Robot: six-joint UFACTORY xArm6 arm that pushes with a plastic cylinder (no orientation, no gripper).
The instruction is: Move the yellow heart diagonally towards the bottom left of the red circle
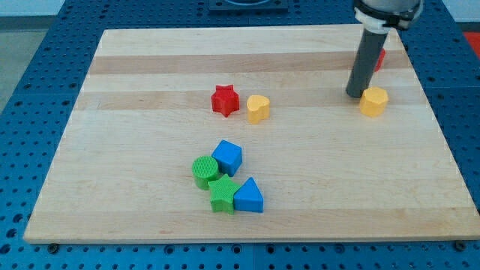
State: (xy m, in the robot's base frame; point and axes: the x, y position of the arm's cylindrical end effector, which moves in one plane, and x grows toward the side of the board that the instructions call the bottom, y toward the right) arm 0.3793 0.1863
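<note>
No claw on this rig; my tip (355, 94) rests on the tabletop (135, 187), touching or just left of the yellow hexagon (374, 100). Red circle (380, 58) mostly hidden behind the rod, just above it. Yellow heart (258, 108) sits well to the left, beside the red star (224, 100).

Risks, as I judge them:
- leaving for the heart may nudge the hexagon
- pushing the heart rightward from the star's side may drag the star along
- an off-centre push may spin the heart off line
</note>
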